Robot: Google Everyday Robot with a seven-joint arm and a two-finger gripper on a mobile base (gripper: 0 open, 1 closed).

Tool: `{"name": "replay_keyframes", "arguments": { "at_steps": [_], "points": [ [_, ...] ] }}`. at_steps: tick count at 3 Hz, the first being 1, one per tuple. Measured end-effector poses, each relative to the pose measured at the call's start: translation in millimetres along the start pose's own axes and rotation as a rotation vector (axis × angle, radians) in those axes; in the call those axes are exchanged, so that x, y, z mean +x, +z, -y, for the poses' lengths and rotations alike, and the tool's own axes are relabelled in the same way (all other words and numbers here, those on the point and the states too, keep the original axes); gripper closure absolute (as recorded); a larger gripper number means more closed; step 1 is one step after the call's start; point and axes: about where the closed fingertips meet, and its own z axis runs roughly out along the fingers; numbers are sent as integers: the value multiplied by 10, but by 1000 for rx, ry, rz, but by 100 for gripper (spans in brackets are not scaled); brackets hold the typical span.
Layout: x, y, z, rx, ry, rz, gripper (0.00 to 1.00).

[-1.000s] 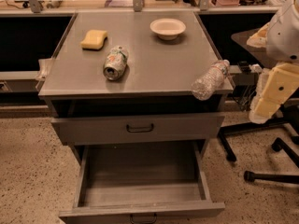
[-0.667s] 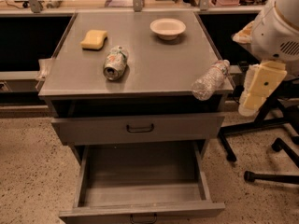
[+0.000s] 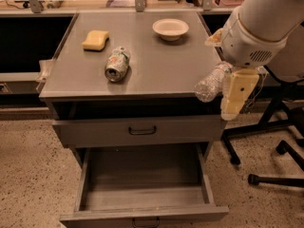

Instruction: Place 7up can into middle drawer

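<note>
The 7up can (image 3: 117,64), pale green and white with a silver top, lies on its side on the grey cabinet top (image 3: 156,65), left of centre. The middle drawer (image 3: 142,201) is pulled open below, and its plain grey inside holds nothing. My gripper (image 3: 236,99) hangs as a cream-coloured piece at the end of the white arm (image 3: 261,27), just off the cabinet's right edge. It is far right of the can and holds nothing that I can see.
A clear plastic bottle (image 3: 210,83) lies at the top's right edge, touching or just behind my gripper. A yellow sponge (image 3: 95,39) and a white bowl (image 3: 170,28) sit at the back. The upper handled drawer (image 3: 142,130) is shut. Chair legs (image 3: 270,146) stand to the right.
My arm has swung left, toward the cabinet's right edge, and now partly covers the bottle's end. The can, the bottle and the drawers have not moved.
</note>
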Motion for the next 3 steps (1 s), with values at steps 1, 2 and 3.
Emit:
{"name": "replay_keyframes", "arguments": {
  "at_steps": [1, 2, 3],
  "points": [
    [-63, 121, -22, -67, -92, -11, 0],
    [-459, 530, -67, -185, -364, -28, 0],
    [-754, 703, -225, -208, -651, -47, 0]
  ]
}}
